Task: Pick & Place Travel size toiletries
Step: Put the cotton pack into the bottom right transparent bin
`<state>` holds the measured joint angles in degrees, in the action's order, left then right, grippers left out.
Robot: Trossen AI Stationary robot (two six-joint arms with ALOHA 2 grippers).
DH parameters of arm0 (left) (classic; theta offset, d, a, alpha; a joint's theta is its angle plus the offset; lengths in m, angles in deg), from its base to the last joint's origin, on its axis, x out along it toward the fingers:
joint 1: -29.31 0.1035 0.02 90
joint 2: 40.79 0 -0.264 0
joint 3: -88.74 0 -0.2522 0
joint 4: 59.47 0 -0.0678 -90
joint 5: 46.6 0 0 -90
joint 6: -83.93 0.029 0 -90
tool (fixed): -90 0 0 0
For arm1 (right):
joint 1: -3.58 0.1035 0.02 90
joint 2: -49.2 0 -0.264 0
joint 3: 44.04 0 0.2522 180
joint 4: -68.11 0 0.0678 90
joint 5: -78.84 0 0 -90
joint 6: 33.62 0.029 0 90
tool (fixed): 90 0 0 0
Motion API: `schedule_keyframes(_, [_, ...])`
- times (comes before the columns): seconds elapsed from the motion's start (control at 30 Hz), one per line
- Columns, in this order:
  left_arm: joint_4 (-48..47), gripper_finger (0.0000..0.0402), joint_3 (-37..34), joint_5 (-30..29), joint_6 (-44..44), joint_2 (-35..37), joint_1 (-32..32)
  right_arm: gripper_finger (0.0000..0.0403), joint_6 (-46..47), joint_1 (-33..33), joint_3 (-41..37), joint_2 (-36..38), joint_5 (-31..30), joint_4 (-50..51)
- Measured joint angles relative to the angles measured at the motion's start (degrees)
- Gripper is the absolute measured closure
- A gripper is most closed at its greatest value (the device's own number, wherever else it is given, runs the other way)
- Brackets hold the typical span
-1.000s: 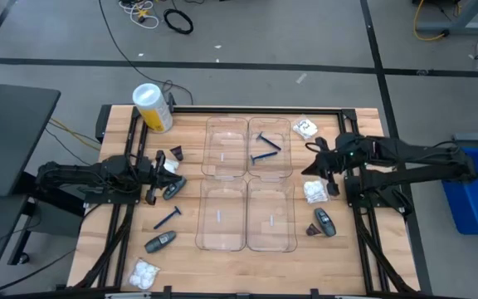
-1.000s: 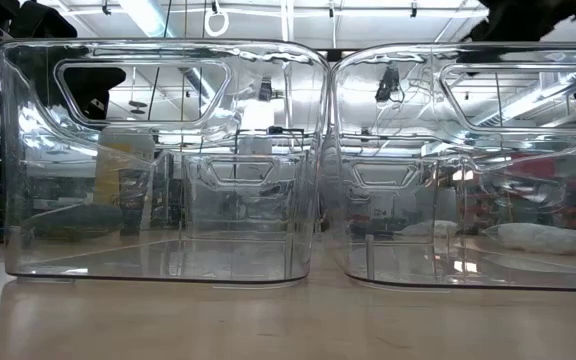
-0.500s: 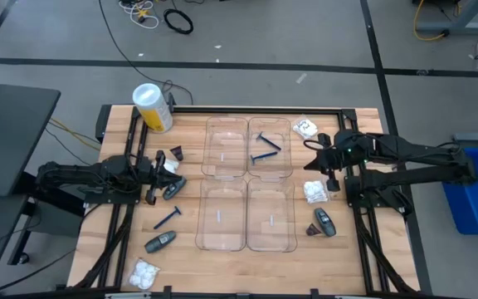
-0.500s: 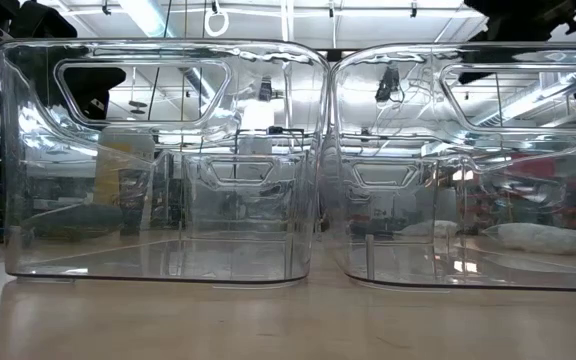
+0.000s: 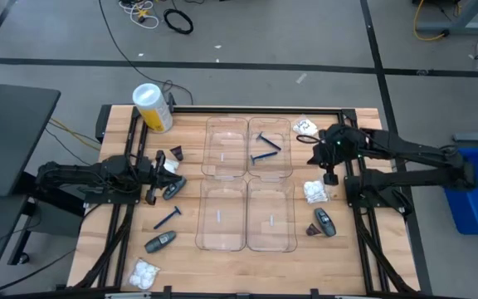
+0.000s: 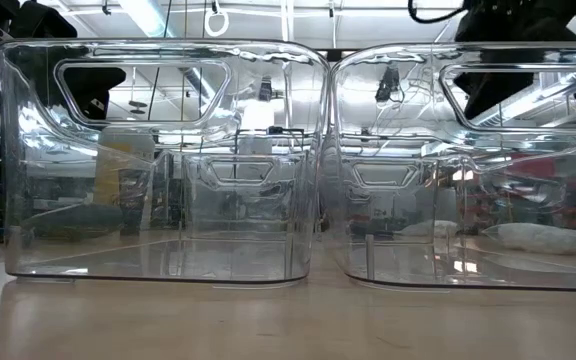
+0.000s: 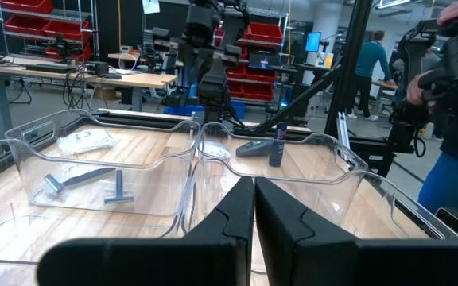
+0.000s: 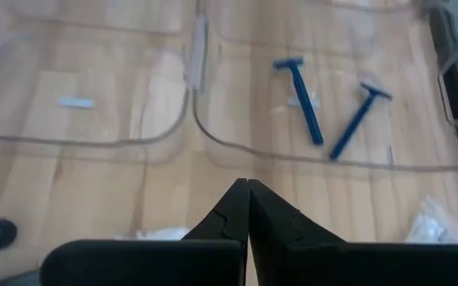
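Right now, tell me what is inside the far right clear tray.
Two blue razors lie apart inside the far right clear tray. Nothing else shows in it. The tray is clear, so nothing there is covered.

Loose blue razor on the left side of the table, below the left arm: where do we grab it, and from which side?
Take the loose blue razor mid-handle, coming straight down from above. It lies flat and diagonal on bare wood, head toward the trays, so the fingers should close across the thin handle. The grey tube sits apart from it, leaving room on both sides. The left end effector, now shut, is nearest.
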<state>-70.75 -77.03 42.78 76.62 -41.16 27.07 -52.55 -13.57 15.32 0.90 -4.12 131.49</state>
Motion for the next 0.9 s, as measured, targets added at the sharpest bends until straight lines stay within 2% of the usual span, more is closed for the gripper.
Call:
schedule_keyframes(0.3, [0.00, 0.0379, -0.01, 0.00, 0.00, 0.01, 0.00, 0.0394, -1.68, -5.08, -0.96, -0.27, 0.66, 1.88])
schedule_keyframes(0.57, [0.00, 0.0379, -0.01, 0.02, 0.00, -0.01, 0.01, 0.0386, -4.56, -6.62, -0.96, -1.60, 5.57, 2.61])
schedule_keyframes(0.7, [0.00, 0.0379, 0.00, 0.02, -0.01, -0.01, 0.00, 0.0364, -4.51, -7.13, -0.96, -3.03, 5.56, 2.59])
schedule_keyframes(0.9, [0.00, 0.0379, 0.00, 0.02, 0.00, 0.00, 0.02, 0.0306, -4.02, -7.36, -0.58, -5.48, 5.03, 3.03])
